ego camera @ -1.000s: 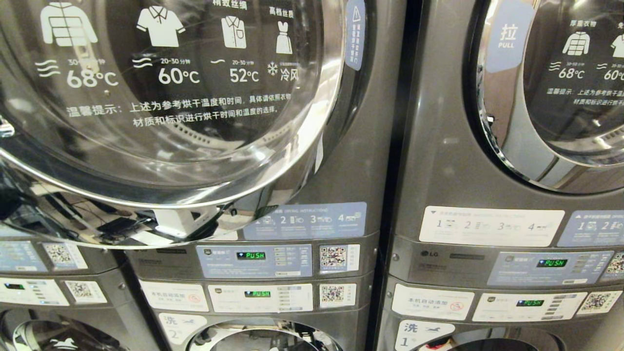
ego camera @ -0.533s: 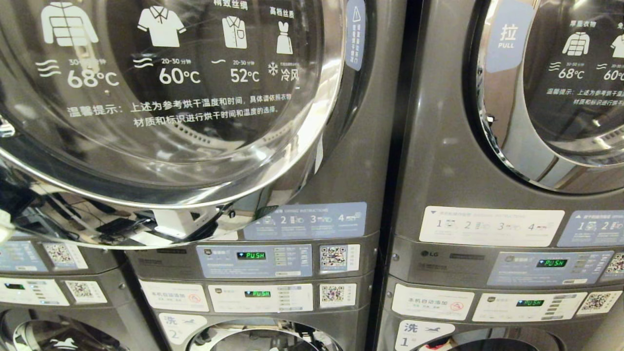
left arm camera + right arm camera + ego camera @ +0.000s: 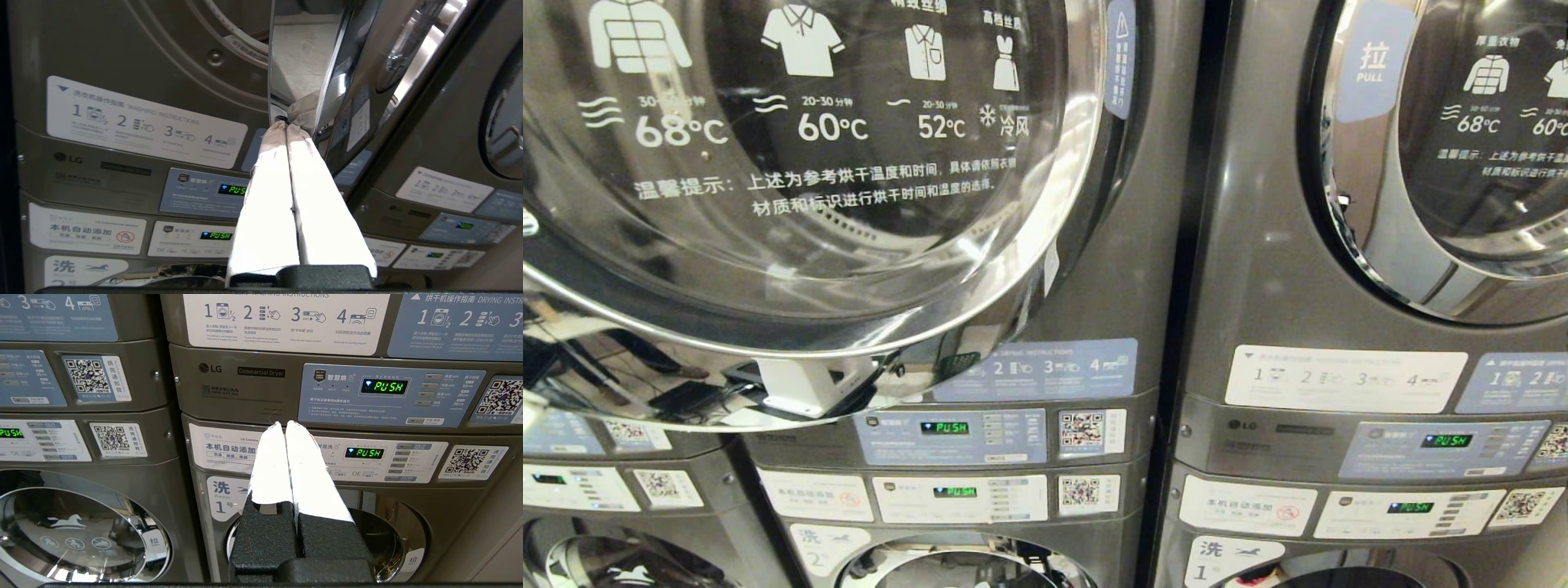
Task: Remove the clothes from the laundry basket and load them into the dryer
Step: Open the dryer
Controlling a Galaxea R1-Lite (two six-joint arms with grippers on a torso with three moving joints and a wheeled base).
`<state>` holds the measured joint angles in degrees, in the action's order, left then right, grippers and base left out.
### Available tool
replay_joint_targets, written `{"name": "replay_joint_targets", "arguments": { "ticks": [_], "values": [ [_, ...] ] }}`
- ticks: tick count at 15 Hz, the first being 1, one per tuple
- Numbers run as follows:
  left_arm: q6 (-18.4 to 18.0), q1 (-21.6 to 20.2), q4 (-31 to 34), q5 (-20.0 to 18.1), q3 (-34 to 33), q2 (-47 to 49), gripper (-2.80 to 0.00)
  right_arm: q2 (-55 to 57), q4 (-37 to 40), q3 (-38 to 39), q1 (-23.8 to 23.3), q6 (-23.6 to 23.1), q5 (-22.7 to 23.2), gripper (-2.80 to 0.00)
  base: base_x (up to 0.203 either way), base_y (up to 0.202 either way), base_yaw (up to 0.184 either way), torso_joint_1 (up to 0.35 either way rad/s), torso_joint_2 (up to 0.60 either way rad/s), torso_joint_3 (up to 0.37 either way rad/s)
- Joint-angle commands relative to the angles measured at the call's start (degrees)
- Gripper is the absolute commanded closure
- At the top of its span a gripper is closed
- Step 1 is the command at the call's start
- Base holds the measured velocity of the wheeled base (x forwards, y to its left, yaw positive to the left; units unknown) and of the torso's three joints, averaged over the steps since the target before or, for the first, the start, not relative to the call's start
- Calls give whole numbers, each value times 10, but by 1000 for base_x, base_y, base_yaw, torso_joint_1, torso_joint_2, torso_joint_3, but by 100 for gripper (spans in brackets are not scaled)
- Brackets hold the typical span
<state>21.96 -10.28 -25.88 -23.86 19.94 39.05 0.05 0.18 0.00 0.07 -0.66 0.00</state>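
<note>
left pincer at the rim of the swung-open dryer door, right pincer idle below

in the head view the big round chrome-rimmed glass dryer door (image 3: pixel 792 163) stands ajar across the grey stacked machine, blocking sight of the drum; a second grey dryer door with a blue "pull" tag (image 3: pixel 1445 163) sits shut on the neighbouring stack. only the left wrist view shows the left pincer (image 3: pixel 286 126), its white-taped fingers (image 3: pixel 269 196) clenched together with tips touching the door's lower chrome edge. the right wrist view shows the right pincer (image 3: pixel 284 426) pressed closed, empty, before the grey lg control panel (image 3: pixel 327 392). no clothes or laundry basket appear in any view.
</note>
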Motion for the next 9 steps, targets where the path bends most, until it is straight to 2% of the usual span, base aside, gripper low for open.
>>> {"name": "replay_joint_targets", "arguments": {
  "ticks": [1,6,9],
  "values": [
    [2,0,-5,-16,-1,-24,0,0,0,0,0,0,0,0,0,0,0,0,0,0],
    [0,1,4,-72,-11,-94,0,0,0,0,0,0,1,0,0,0,0,0,0,0],
    [-1,1,47,-81,-14,-155,0,0,0,0,0,0,1,0,0,0,0,0,0,0]
  ]
}}
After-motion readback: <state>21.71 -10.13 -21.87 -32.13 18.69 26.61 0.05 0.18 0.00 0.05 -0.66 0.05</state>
